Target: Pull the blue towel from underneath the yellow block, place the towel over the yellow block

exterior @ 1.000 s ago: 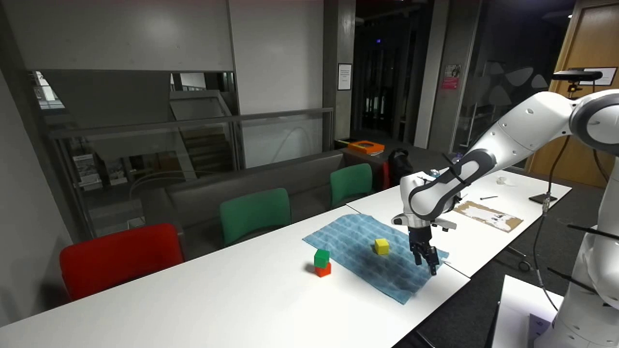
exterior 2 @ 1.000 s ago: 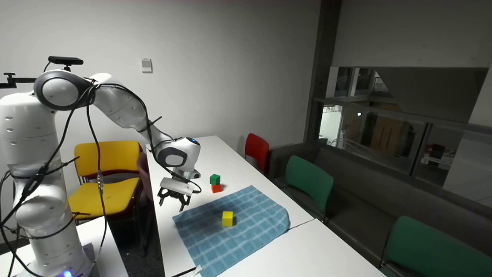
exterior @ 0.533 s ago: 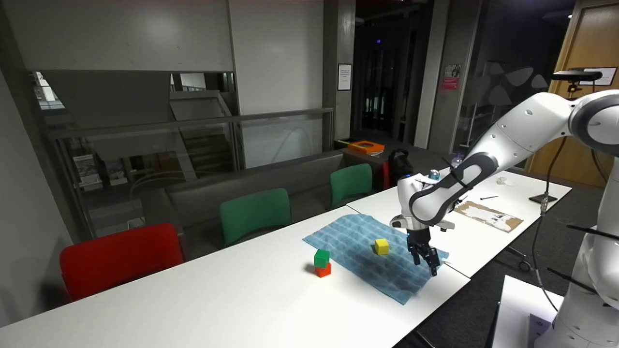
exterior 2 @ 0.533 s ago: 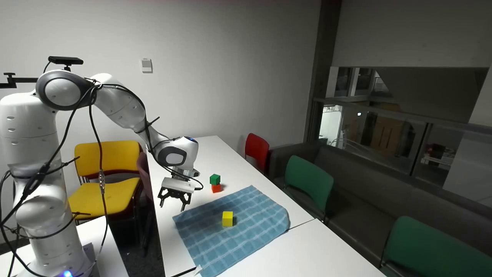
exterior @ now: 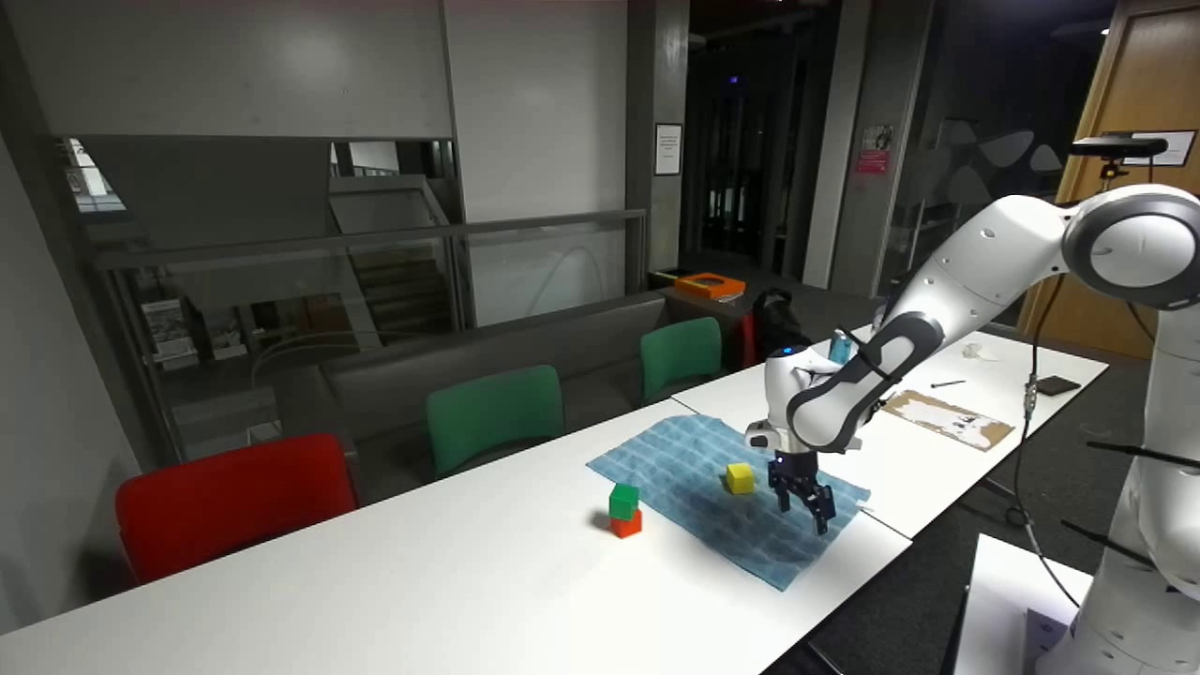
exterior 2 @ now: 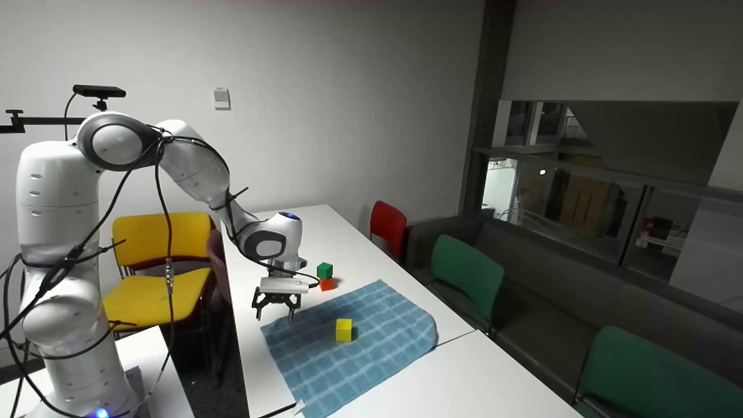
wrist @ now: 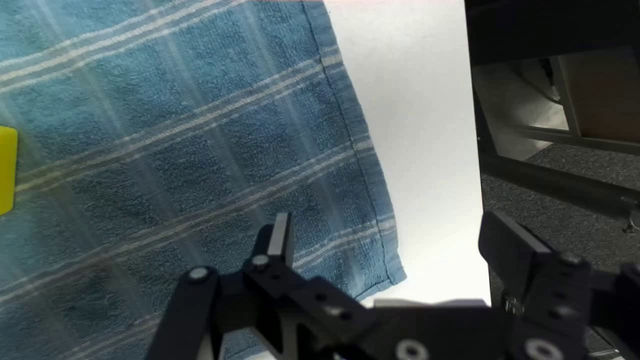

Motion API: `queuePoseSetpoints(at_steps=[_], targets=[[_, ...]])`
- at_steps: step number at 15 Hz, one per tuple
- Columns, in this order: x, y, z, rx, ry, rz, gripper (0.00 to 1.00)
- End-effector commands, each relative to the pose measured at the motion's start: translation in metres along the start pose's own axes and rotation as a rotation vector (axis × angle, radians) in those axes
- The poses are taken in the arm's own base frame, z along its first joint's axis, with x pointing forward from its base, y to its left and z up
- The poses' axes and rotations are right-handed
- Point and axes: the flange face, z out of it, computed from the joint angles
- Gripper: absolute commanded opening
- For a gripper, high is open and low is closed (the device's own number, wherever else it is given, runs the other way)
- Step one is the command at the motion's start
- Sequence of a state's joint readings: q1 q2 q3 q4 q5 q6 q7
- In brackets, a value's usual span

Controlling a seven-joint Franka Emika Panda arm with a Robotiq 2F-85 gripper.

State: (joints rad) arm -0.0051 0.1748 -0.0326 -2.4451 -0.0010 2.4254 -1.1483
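The blue towel lies flat on the white table; it shows in both exterior views (exterior: 670, 459) (exterior 2: 389, 348) and fills the left of the wrist view (wrist: 165, 165). The yellow block rests on top of the towel in both exterior views (exterior: 740, 479) (exterior 2: 343, 330); only its edge shows at the left of the wrist view (wrist: 7, 170). My gripper is open and empty above the towel's near corner in both exterior views (exterior: 803, 517) (exterior 2: 275, 317). In the wrist view the towel's corner lies between the spread fingers (wrist: 390, 240), below them and not gripped.
A green block (exterior: 623, 501) (exterior 2: 324, 270) sits on a red-orange block (exterior: 626, 524) (exterior 2: 327, 284) beside the towel. A brown-and-white board (exterior: 949, 419) lies on the adjoining table. The table's edge (wrist: 475, 150) is close to the towel's corner. Chairs line the table's far side.
My gripper has shifted left in an exterior view and right in another, staying open over the towel's near corner. The towel and blocks have not moved.
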Motion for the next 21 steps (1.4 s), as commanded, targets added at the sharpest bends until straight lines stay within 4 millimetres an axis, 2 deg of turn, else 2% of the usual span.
queuePoseSetpoints(at_steps=[1, 5, 11, 21], targets=[[-0.005, 0.019, 0.017, -0.001, 0.028, -0.112, 1.00], [-0.014, 0.027, 0.038, 0.042, 0.048, -0.155, 1.00], [-0.018, 0.045, 0.056, 0.089, 0.090, -0.229, 1.00], [0.012, 0.049, 0.056, 0.141, 0.182, -0.210, 1.00]])
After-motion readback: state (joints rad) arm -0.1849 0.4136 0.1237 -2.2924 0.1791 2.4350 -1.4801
